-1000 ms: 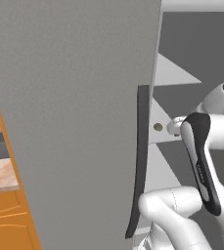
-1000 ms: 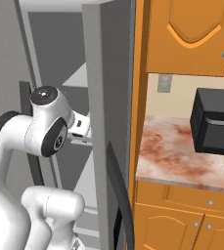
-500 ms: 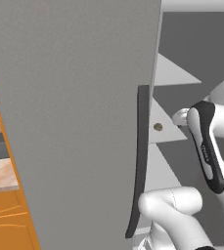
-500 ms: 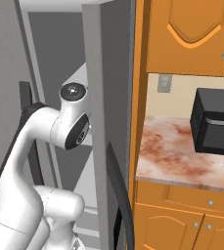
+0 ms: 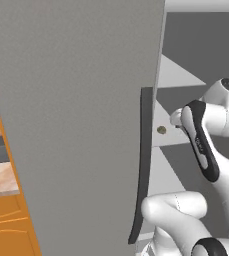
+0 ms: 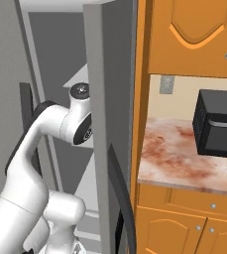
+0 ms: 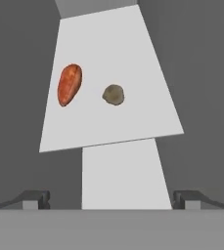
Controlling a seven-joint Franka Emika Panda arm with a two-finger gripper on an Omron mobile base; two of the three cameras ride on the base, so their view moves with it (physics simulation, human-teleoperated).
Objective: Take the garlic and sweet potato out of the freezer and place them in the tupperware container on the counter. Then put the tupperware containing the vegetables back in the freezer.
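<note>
The sweet potato (image 7: 69, 84) and the brownish garlic (image 7: 113, 94) are lying side by side, apart, on a pale freezer shelf (image 7: 123, 53). The gripper (image 7: 111, 197) is facing them with fingers spread wide and empty, apparently lining up a pick. The freezer door (image 5: 76, 115) is standing open beside the worktop (image 6: 179, 161).
</note>
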